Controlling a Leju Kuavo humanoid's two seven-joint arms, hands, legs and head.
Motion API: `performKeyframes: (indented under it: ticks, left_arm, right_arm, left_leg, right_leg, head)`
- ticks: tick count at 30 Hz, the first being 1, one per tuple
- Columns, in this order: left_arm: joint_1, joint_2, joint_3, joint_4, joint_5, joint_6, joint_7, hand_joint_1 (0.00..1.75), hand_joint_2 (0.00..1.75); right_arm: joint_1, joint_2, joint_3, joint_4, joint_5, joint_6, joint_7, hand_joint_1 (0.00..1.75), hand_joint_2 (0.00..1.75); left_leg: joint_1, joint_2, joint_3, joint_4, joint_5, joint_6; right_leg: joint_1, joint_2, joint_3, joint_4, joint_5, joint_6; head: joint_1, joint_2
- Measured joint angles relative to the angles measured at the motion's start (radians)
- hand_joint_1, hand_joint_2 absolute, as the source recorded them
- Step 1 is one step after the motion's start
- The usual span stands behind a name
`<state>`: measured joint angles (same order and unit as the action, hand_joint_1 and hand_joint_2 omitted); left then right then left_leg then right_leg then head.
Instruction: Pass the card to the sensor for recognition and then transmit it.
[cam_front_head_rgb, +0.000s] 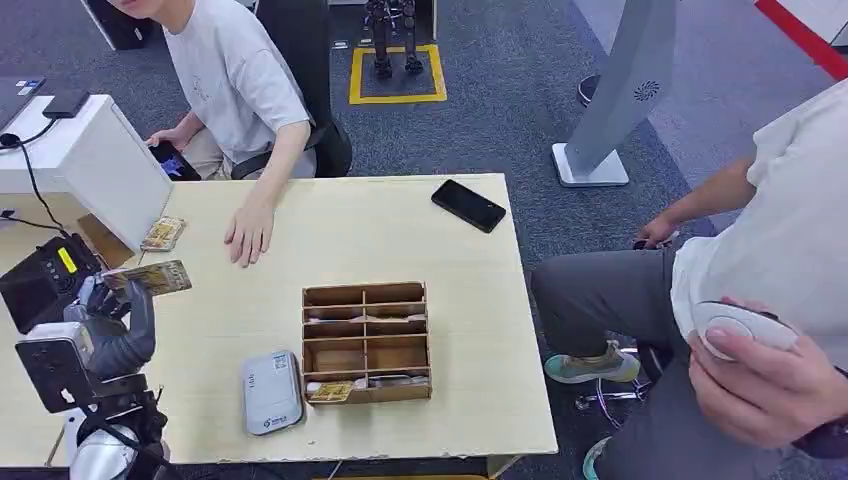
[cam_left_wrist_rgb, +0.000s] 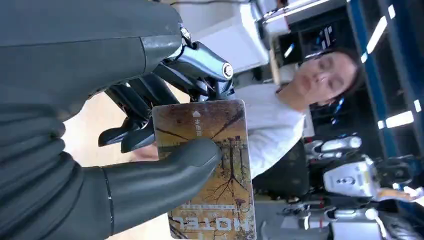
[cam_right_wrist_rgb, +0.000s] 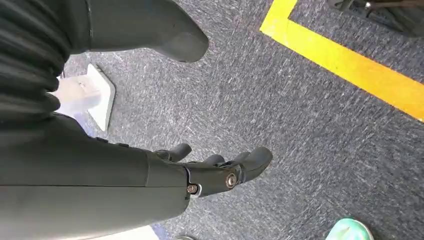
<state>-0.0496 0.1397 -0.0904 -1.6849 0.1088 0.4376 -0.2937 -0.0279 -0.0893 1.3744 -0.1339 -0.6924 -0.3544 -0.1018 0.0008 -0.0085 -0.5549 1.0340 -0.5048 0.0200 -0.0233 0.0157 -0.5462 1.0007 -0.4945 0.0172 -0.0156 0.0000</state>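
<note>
My left hand (cam_front_head_rgb: 115, 325) is raised over the table's left edge and pinches a brown hotel card (cam_front_head_rgb: 155, 278) between thumb and fingers. In the left wrist view the thumb of the left hand (cam_left_wrist_rgb: 150, 172) presses on the card (cam_left_wrist_rgb: 220, 200), with dark fingers behind it. A black terminal with a yellow label (cam_front_head_rgb: 42, 282) stands just left of the hand, close to the card. A second card (cam_front_head_rgb: 163, 233) lies on the table further back. My right hand (cam_right_wrist_rgb: 210, 172) hangs over grey carpet with fingers loosely apart, holding nothing.
A wooden compartment box (cam_front_head_rgb: 367, 340) sits mid-table with a grey-white device (cam_front_head_rgb: 271, 392) beside it. A black phone (cam_front_head_rgb: 468, 205) lies at the far right. A seated person's hand (cam_front_head_rgb: 250, 232) rests on the table. Another person (cam_front_head_rgb: 760, 300) sits at right holding a white object.
</note>
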Motion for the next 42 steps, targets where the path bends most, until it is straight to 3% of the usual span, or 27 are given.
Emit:
performKeyframes:
  ticks: [6,9,13,17,19,29,42]
  left_arm:
    - [-0.037,0.025,0.023,-0.005,-0.055,0.031,-0.024,1.75,1.75]
    - [-0.069,0.039,0.032,-0.003,-0.143,0.068,-0.055,1.75,1.75]
    - [-0.132,0.079,0.034,0.014,-0.394,0.128,-0.046,1.75,1.75]
    - [-0.213,0.142,0.034,0.062,-0.798,0.181,0.031,1.75,1.75]
    - [-0.246,0.173,0.034,0.088,-0.918,0.193,0.059,1.75,1.75]
    - [-0.333,0.227,0.026,0.197,-1.117,0.212,0.132,1.75,1.75]
    - [-0.394,0.254,-0.044,0.248,-1.148,0.177,0.168,1.75,1.75]
  right_arm:
    - [-0.001,-0.013,0.005,-0.028,0.012,-0.007,0.005,0.00,1.75]
    - [-0.003,-0.020,0.011,-0.045,0.019,-0.008,0.004,0.00,1.75]
    - [-0.005,-0.032,0.019,-0.061,0.025,-0.003,0.005,0.00,1.75]
    - [-0.001,-0.046,0.024,-0.069,0.026,0.013,-0.003,0.00,1.75]
    - [0.001,-0.053,0.025,-0.070,0.025,0.016,-0.007,0.00,1.75]
    - [0.003,-0.066,0.027,-0.075,0.024,0.024,-0.011,0.00,1.75]
    - [0.001,-0.067,0.034,-0.077,0.023,0.043,-0.016,0.00,1.75]
  left_leg:
    - [0.000,0.000,0.000,0.000,0.000,0.000]
    - [0.000,0.000,0.000,0.000,0.000,0.000]
    - [0.000,0.000,0.000,0.000,0.001,0.000]
    - [0.000,0.000,0.000,0.000,0.001,0.000]
    - [0.000,0.000,0.000,0.000,0.001,0.000]
    - [0.000,0.001,0.000,0.000,0.001,0.000]
    - [0.000,0.002,0.000,0.000,0.001,0.000]
  right_leg:
    - [0.000,0.000,0.000,0.000,0.000,0.000]
    - [0.000,0.000,0.000,0.000,0.000,0.000]
    - [0.000,0.000,0.000,0.000,0.000,0.000]
    - [0.000,0.000,0.000,0.000,0.000,0.000]
    - [0.000,0.000,0.000,0.000,0.000,0.000]
    - [0.000,0.001,-0.001,0.000,0.000,0.000]
    - [0.000,0.002,-0.001,0.000,0.000,0.000]
  head:
    - [0.000,0.000]
    - [0.000,0.000]
    - [0.000,0.000]
    - [0.000,0.000]
    - [0.000,0.000]
    - [0.000,0.000]
    - [0.000,0.000]
